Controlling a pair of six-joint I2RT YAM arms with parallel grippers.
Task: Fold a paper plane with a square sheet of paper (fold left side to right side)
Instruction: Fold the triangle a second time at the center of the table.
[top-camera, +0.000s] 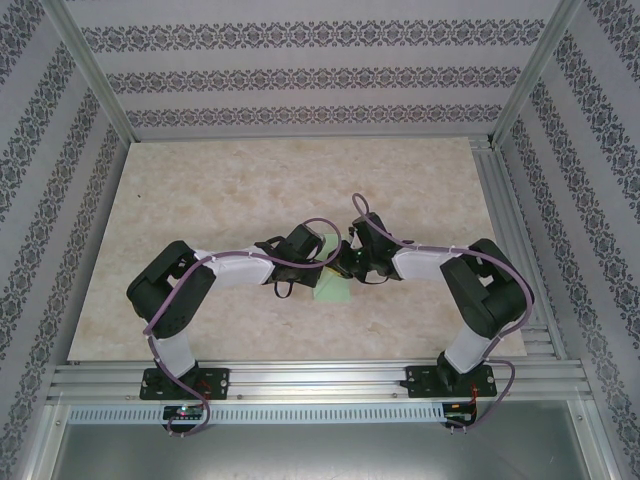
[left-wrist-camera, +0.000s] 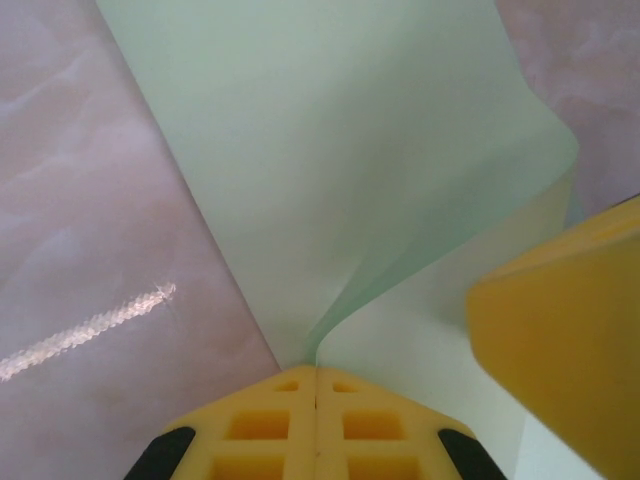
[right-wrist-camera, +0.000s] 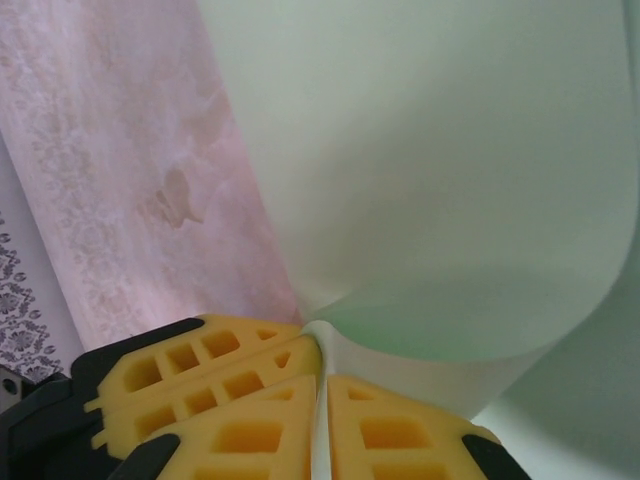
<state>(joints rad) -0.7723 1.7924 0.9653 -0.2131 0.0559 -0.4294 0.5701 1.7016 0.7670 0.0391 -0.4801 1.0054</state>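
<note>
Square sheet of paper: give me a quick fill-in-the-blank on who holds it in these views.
1. The left gripper is ___ on the square sheet of paper.
2. The right gripper pinches it too, so ___ grippers hold it.
3. The sheet is pale ___.
Missing: shut; both; green.

This is a robot test cell in a lab, not a lived-in room. Bare aluminium frame posts (top-camera: 95, 75) rise at the upper left and upper right of the top view, and slotted aluminium rails (top-camera: 320, 378) cross the bottom, with the left arm (top-camera: 190, 285) and the right arm (top-camera: 480, 290) bolted to them and purple cables (top-camera: 330, 225) looped along both. Flat panels (top-camera: 300, 80) printed with ornamental bands close the back and sides around a marble-patterned surface (top-camera: 230, 190).
</note>
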